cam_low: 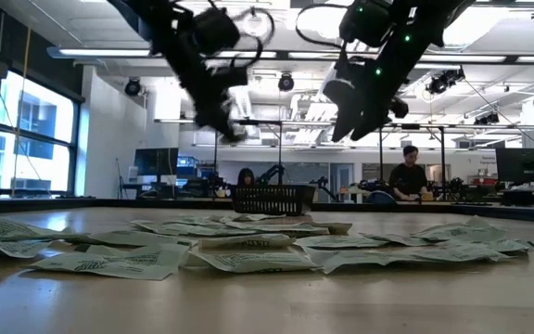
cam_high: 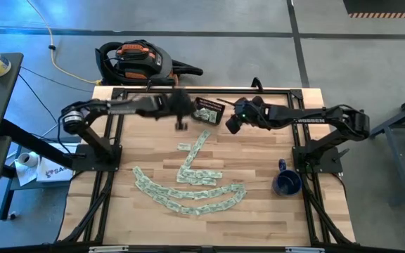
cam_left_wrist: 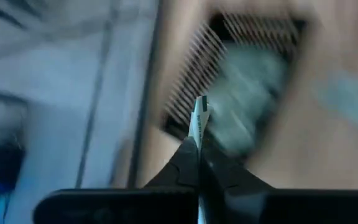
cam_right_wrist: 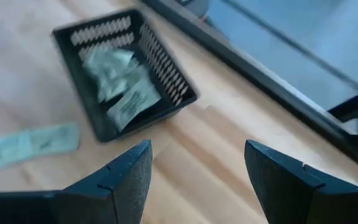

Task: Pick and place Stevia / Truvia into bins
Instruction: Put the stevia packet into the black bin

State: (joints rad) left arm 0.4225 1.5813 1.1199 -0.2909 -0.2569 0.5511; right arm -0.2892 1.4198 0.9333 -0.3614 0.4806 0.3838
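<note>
Many pale green and white Stevia sachets lie flat in curved rows on the wooden table. The dark slatted basket stands at the far middle with several sachets inside. My left gripper hangs above the table just left of the basket, shut on one sachet. The basket shows beyond it. My right gripper hangs open just right of the basket, with nothing between its fingers. My left gripper pinches one sachet between its two fingertips. The sachet shows edge-on, and its free end sticks out past the fingertips. The fingers slant downward from the table's left toward the basket. The sachet is lifted clear of the table.
A dark blue mug stands near the right arm's base. One sachet lies on the table close beside the basket. An orange and black vacuum sits on the floor beyond the far edge. People sit at desks in the room behind.
</note>
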